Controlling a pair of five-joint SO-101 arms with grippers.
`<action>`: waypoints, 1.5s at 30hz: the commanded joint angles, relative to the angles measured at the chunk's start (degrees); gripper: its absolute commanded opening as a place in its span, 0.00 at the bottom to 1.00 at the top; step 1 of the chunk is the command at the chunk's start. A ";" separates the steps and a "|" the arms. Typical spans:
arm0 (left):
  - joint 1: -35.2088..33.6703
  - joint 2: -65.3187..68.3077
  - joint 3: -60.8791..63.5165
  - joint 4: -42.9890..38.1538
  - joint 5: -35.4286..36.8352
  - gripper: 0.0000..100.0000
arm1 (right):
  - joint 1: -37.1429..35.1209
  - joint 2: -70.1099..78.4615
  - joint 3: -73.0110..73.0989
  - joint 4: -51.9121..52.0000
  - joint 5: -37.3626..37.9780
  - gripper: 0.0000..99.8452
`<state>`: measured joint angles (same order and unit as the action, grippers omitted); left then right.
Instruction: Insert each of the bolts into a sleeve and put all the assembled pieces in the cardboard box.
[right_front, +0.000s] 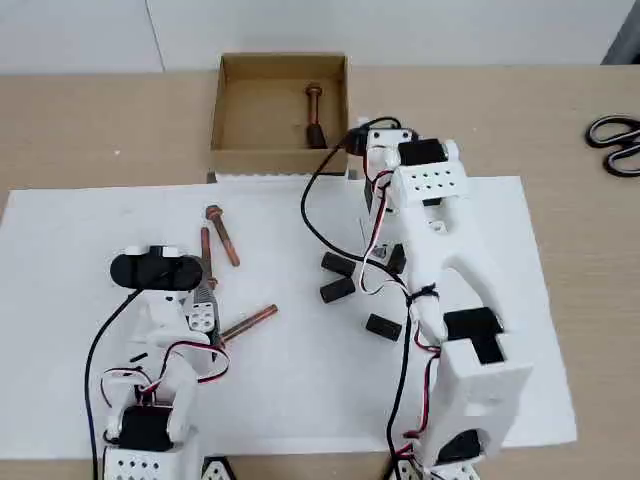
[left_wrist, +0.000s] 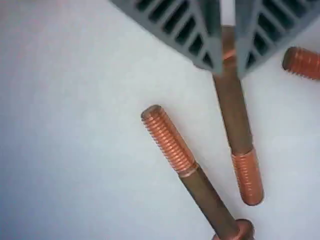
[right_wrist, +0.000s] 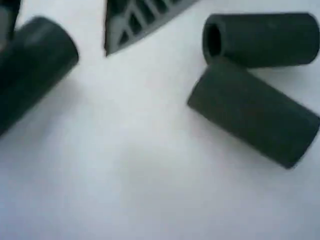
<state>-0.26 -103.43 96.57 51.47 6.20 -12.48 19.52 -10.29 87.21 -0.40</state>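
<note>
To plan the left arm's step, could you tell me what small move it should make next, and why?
Probably a slight lift by the left gripper, once its hold is sure: it sits right over a bolt that lies flat on the white sheet, close beside a second bolt.

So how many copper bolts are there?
4 bolts. One lies in the cardboard box, already sleeved; three lie on the white paper, one of them under the left gripper. The arms may hide more.
</note>
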 joint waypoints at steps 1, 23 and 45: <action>-0.18 -0.70 -0.22 0.09 0.09 0.01 | 0.75 1.27 -0.53 -1.19 -0.53 0.12; -0.18 -0.70 -0.31 0.09 0.09 0.01 | 3.12 5.23 -0.53 -3.12 -0.53 0.12; -0.18 -0.70 -0.31 0.00 0.00 0.01 | 1.63 -3.12 -3.96 0.84 0.97 0.00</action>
<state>-0.26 -103.43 96.57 51.47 6.20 -9.67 24.09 -10.64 86.15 -0.57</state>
